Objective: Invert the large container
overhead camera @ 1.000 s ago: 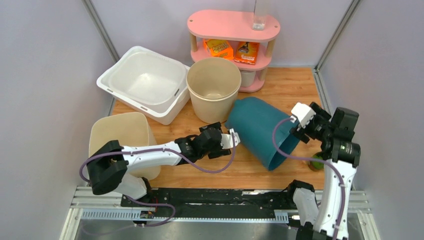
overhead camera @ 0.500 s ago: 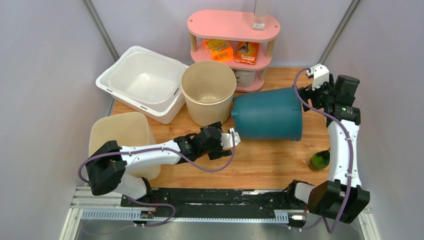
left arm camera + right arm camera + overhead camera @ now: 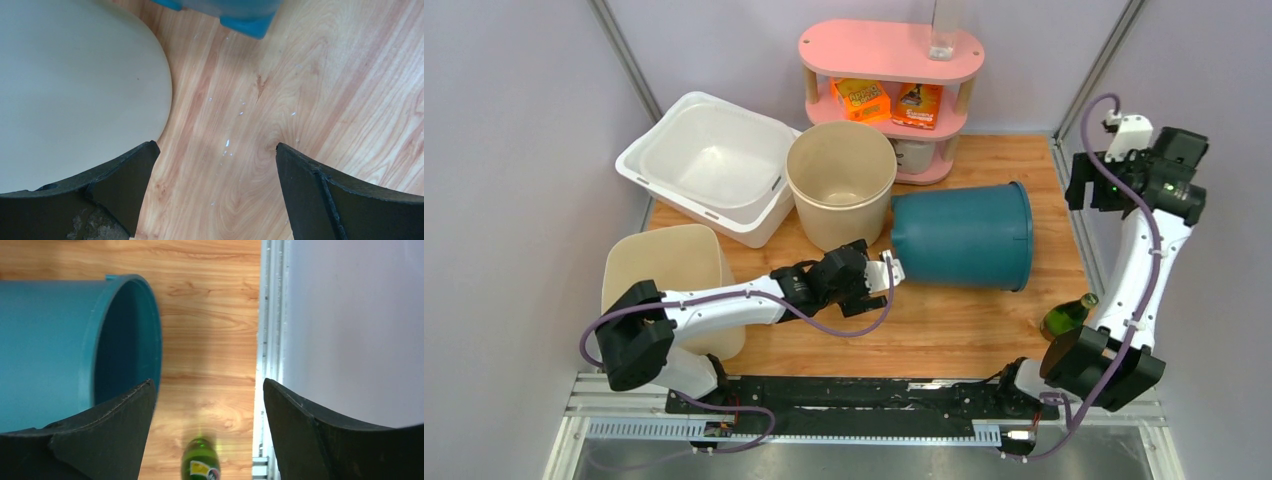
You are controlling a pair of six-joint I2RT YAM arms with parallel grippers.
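Halfway step: at mid-frame the left gripper (image 3: 886, 275) sits low with fingers wide and empty, just beside the closed base of the teal bucket (image 3: 964, 237) — which lies on its side across the centre of the table (image 3: 944, 322), mouth toward the right edge. At upper right the right gripper (image 3: 1092, 193) hangs clear of the rim, fingers wide, holding nothing. Next, I judge, one arm must catch the rim or lift the base so the mouth goes down. Containers: the beige bin (image 3: 669, 270) at lower left stands upright; the stacked white tubs (image 3: 709, 160) and beige pail (image 3: 842, 180) look empty — the bucket's inside shows nothing.
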